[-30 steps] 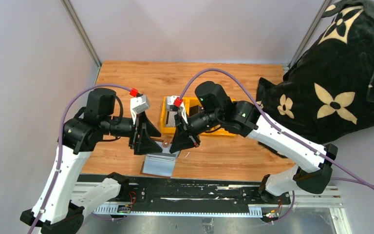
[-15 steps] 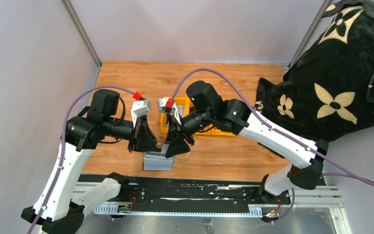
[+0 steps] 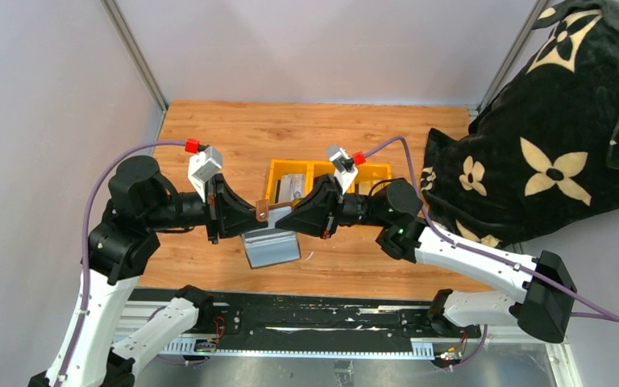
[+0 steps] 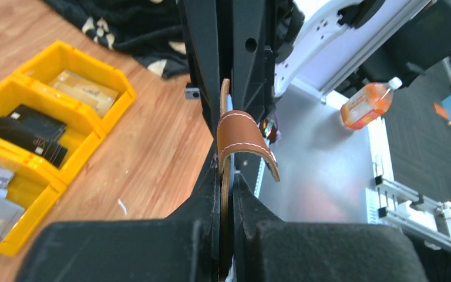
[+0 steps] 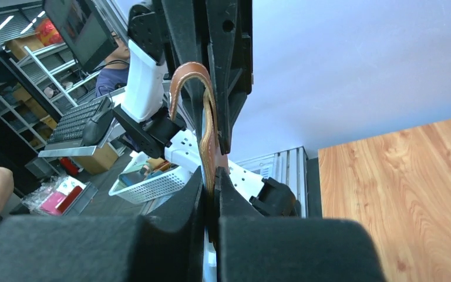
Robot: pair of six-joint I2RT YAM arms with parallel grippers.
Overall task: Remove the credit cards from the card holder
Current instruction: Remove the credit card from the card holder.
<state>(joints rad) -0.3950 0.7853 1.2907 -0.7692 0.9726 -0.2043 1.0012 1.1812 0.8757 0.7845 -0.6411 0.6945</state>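
The card holder [image 3: 272,247] hangs above the table's front, its silvery-grey side down and its brown strap [image 3: 264,212] on top. My left gripper [image 3: 247,216] and right gripper [image 3: 284,218] face each other tip to tip, each shut on the holder's brown top edge. In the left wrist view the brown leather [image 4: 225,188] is pinched between my fingers, the strap [image 4: 243,132] curling right. The right wrist view shows the same leather [image 5: 209,147] clamped in my right gripper [image 5: 210,176]. Credit cards lie in the bin: black [image 4: 29,132], tan [image 4: 85,91], silvery [image 3: 290,187].
The yellow three-compartment bin [image 3: 346,169] stands just behind the grippers on the wooden table [image 3: 234,129]. A black blanket with cream flowers [image 3: 548,129] covers the right side. The black base rail [image 3: 314,318] runs along the front edge.
The left gripper has shut on the card holder and the right one opened and shut again on it. Both arms levelled out and lifted the holder a little higher.
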